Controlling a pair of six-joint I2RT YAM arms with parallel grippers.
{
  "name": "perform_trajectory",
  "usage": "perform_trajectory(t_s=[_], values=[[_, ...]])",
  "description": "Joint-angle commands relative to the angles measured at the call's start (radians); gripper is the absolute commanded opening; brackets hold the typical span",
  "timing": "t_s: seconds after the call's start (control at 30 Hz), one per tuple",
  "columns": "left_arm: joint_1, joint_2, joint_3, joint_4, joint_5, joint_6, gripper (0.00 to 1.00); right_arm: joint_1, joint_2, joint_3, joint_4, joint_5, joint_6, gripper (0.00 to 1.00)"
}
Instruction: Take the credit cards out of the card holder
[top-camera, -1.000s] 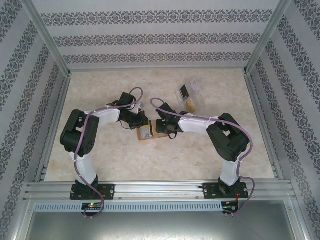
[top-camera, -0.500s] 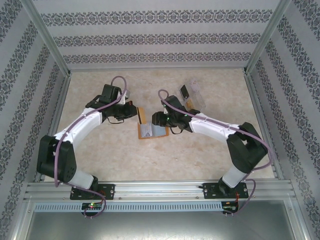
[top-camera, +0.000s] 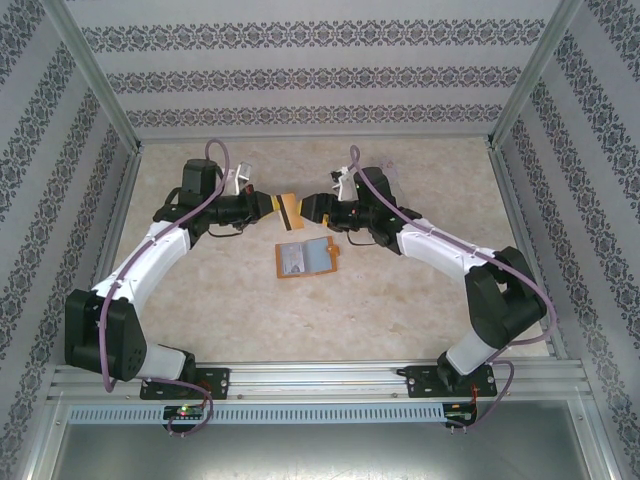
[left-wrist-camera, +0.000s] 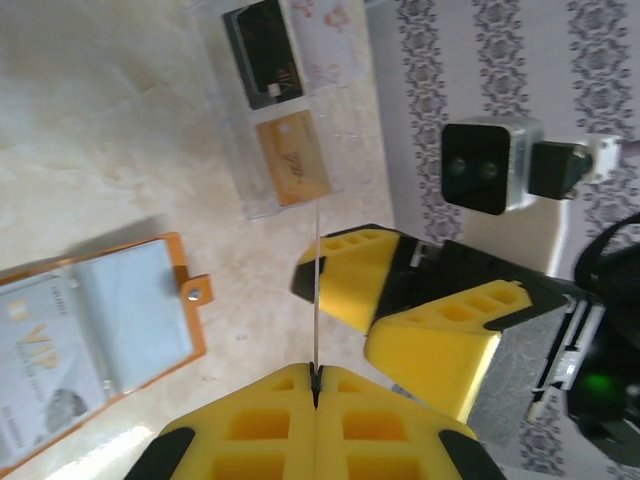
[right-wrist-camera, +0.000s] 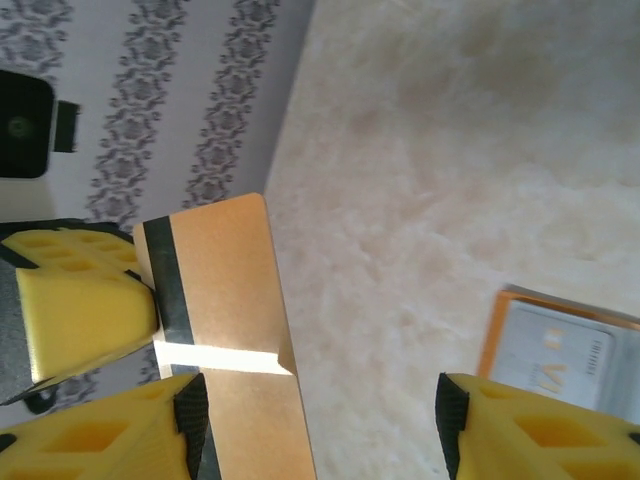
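Marble-look table (top-camera: 200, 300) under everything, walled by patterned panels, its near edge lost behind the rail carrying the arm bases. Left arm (top-camera: 150, 255) and right arm (top-camera: 440, 250) both reaching far and inward, meeting over the far middle of the table.

Clear tray (left-wrist-camera: 240, 175) on the table, right of the card holder and farther off, its far end cut off by the left wrist frame. Inside it a dark card (left-wrist-camera: 262, 52), a white card (left-wrist-camera: 325, 45) and a yellow-orange card (left-wrist-camera: 292, 158), print too small to read.

Card holder (top-camera: 305, 258) flat and open on the table, near of both grippers and well apart from them, tab on its right side. Cut off at the frame edge in both wrist views. A pale VIP card (left-wrist-camera: 35, 350) in its left half, partly out of frame. Contents of the right pocket hard to make out through the greyish plastic.

Orange credit card (top-camera: 288, 210) with a dark stripe held off the table between the two grippers. Edge-on, a mere thin line from the left wrist; lower end cut off in the right wrist view.

Left gripper (left-wrist-camera: 316, 378) pinched tight on one end of that card. Right gripper (right-wrist-camera: 320, 405) spread wide, the card's other end lying between its fingers, close against the finger at the left of that view; actual contact impossible to tell.
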Motion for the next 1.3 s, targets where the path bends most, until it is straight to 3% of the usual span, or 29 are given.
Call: perform_trajectory(t_s=[0.0,0.33,0.4,0.6,0.7,0.77,0.9,1.07,1.27], values=[[0.023,-0.029,-0.006,0.104,0.096,-0.095,0.00,-0.009,0.032,0.032,0.120,-0.129,0.074,0.64],[0.048,-0.007,-0.035,0.252,0.126,-0.258,0.00,-0.026,0.061,0.056,0.326,-0.235,0.217,0.41],[0.054,0.001,-0.030,0.255,0.128,-0.264,0.00,-0.032,0.065,0.055,0.350,-0.242,0.237,0.30],[0.063,0.024,0.014,0.180,0.130,-0.228,0.00,-0.046,0.051,0.050,0.298,-0.194,0.198,0.09],[0.068,0.031,0.085,-0.024,0.057,-0.097,0.30,-0.051,0.043,0.065,0.184,-0.126,0.109,0.00],[0.067,0.026,0.130,-0.157,-0.040,-0.005,0.55,-0.051,0.029,0.090,0.010,-0.013,-0.004,0.00],[0.067,0.013,0.159,-0.268,-0.178,0.086,0.82,-0.049,-0.001,0.126,-0.216,0.192,-0.189,0.00],[0.069,0.005,0.159,-0.355,-0.313,0.152,0.98,-0.051,-0.012,0.182,-0.464,0.517,-0.388,0.00],[0.069,-0.001,0.130,-0.387,-0.381,0.167,0.99,-0.110,-0.043,0.182,-0.566,0.669,-0.558,0.00]])
